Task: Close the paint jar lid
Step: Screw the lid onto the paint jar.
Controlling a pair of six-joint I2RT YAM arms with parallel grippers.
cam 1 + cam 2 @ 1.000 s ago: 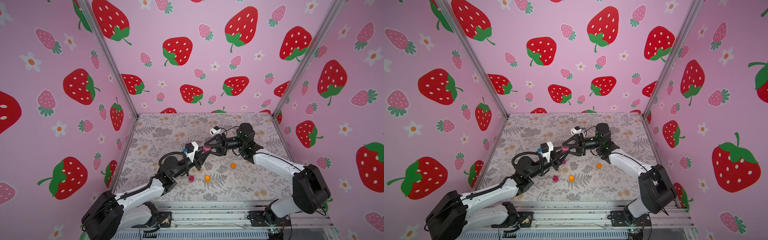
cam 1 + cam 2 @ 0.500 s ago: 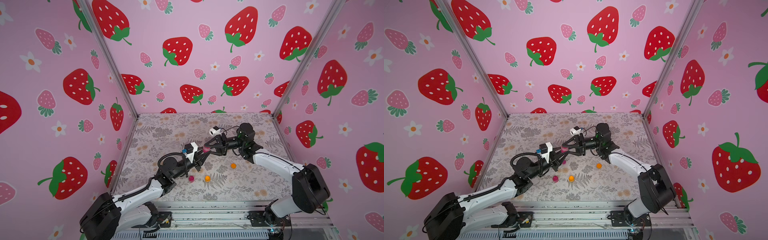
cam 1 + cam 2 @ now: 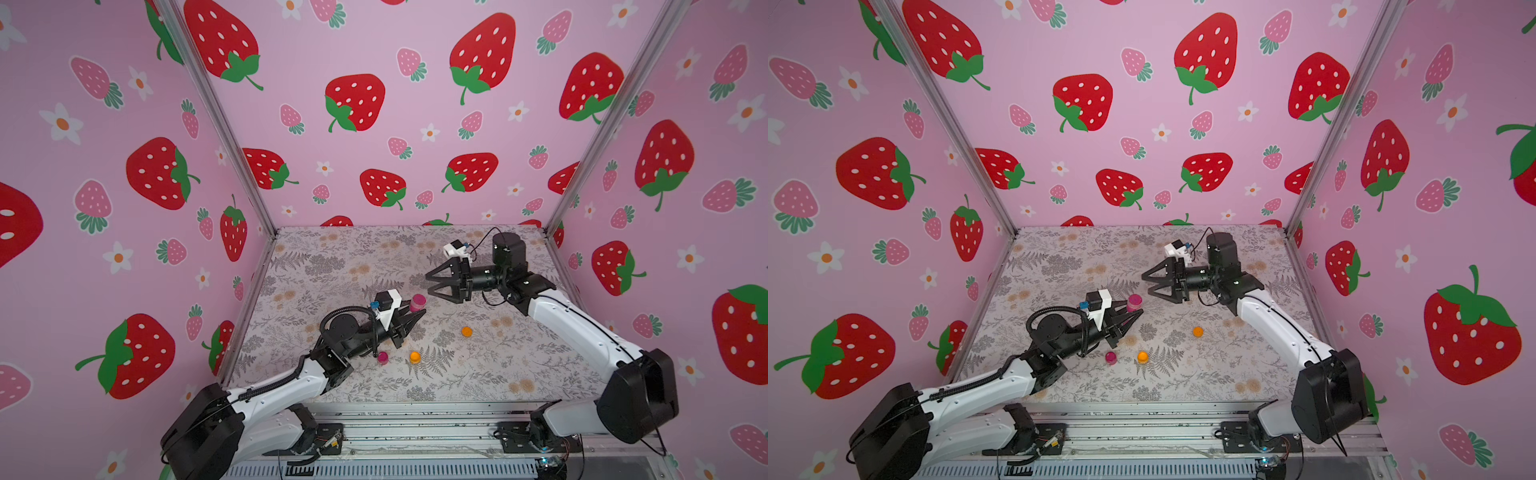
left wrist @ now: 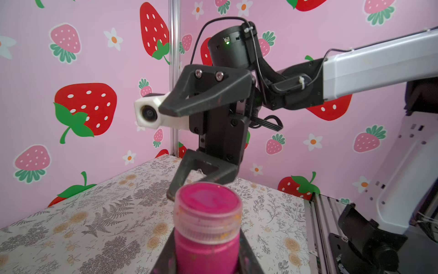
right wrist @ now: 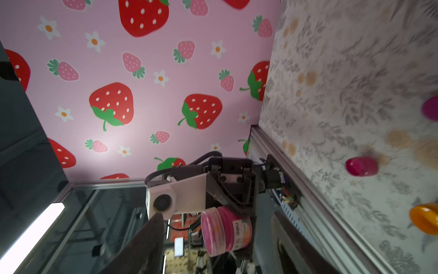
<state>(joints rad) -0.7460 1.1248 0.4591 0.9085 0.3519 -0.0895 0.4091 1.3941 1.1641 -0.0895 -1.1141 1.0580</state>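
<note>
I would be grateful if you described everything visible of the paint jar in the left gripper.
The paint jar is a tiny magenta plastic cylinder with a printed label, held upright above the floral table. Its paler, translucent-rimmed lid sits on top, flecked with orange. The left gripper is shut on its body; nothing else touches it.

The paint jar (image 4: 206, 251) looked like smooth, satin plastic, and its lid (image 4: 208, 220) like translucent plastic with a faintly ridged, paint-flecked wall. Beneath the jar, the table cover (image 4: 106, 220) was matt and printed. Facing the jar, the right gripper (image 3: 427, 283) was scuffed matt black plastic. Farther from the jar, the arm shell (image 3: 573, 320) was glossy white.
</note>
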